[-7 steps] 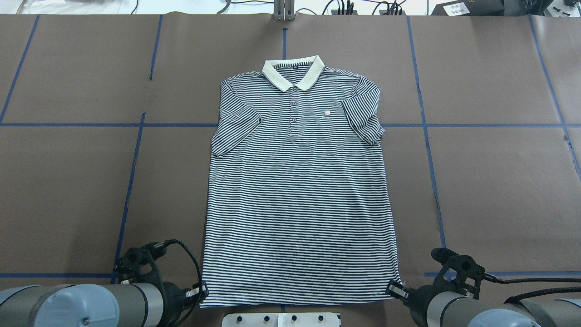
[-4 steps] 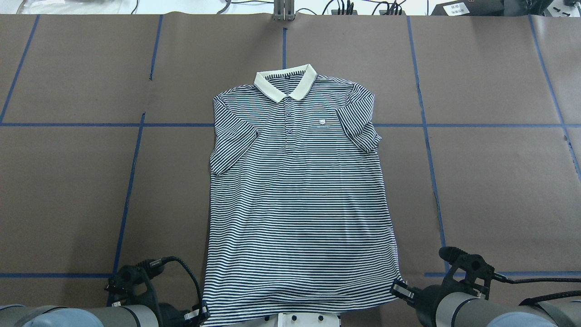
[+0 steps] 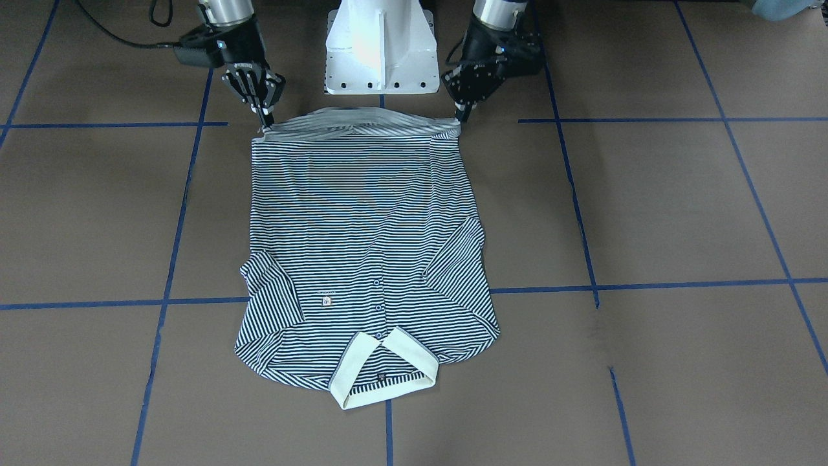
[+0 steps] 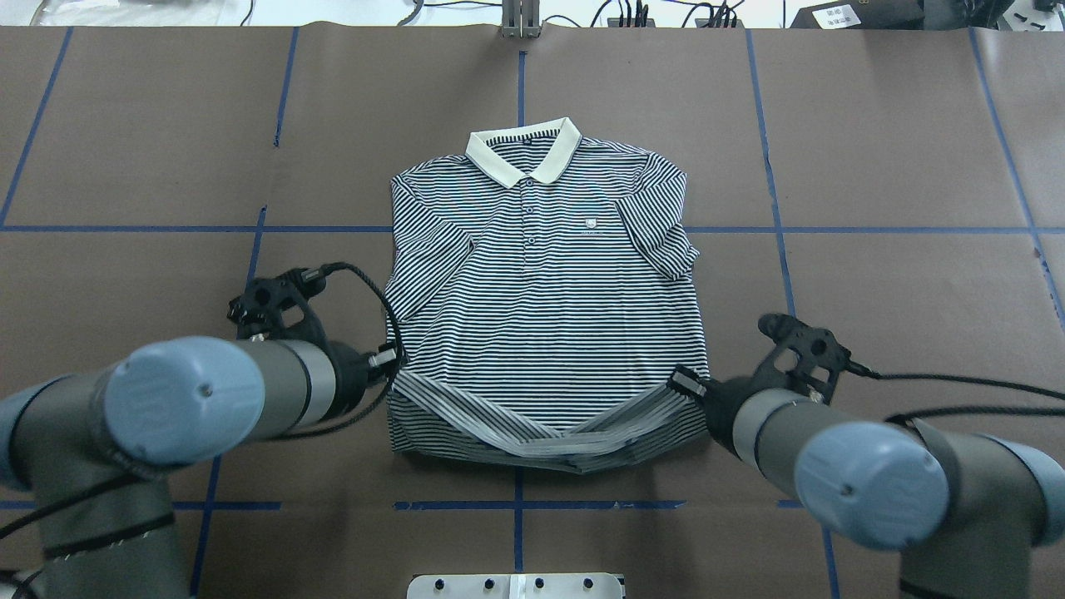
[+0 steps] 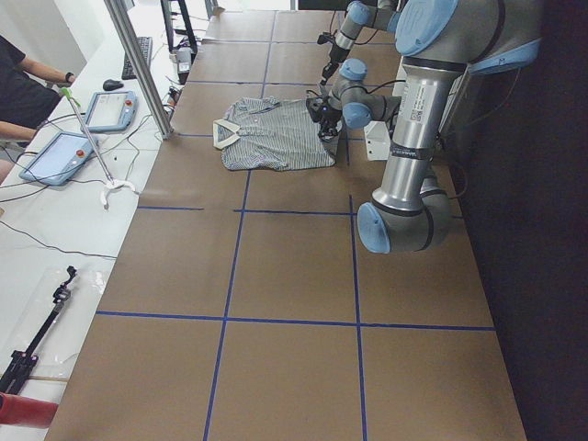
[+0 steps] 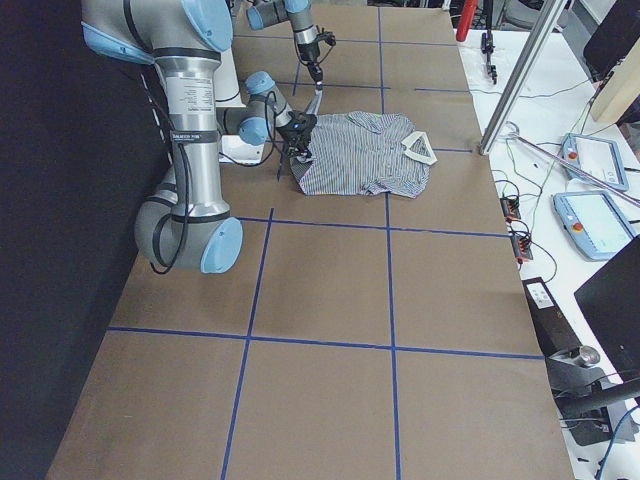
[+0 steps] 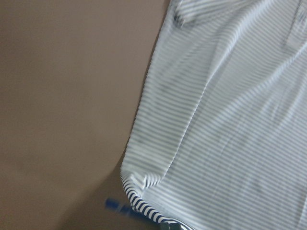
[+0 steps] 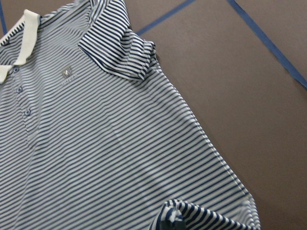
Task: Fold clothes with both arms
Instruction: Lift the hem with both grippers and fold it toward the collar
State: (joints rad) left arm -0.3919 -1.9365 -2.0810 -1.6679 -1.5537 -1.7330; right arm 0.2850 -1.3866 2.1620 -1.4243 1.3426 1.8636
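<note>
The striped polo shirt point(image 4: 541, 274) lies face up on the brown table, its cream collar point(image 4: 522, 154) far from me. My left gripper point(image 4: 393, 359) is shut on the hem's left corner; in the front-facing view it point(image 3: 460, 116) is on the right. My right gripper point(image 4: 682, 383) is shut on the hem's right corner, and it point(image 3: 265, 123) shows on that view's left. The hem point(image 4: 532, 433) is raised off the table and sags between them, pale inside showing. The left wrist view shows the shirt front point(image 7: 230, 120). The right wrist view shows the shirt front point(image 8: 96, 143).
My white pedestal base point(image 4: 516, 585) sits at the near edge behind the shirt. Blue tape lines point(image 4: 782, 229) cross the brown table cover. A metal post point(image 5: 138, 64) and tablets point(image 5: 60, 156) stand past the far edge, on the operators' side.
Both grippers have lifted the hem corners and carried them away from me toward the collar. The lower part of the shirt now doubles over itself.
</note>
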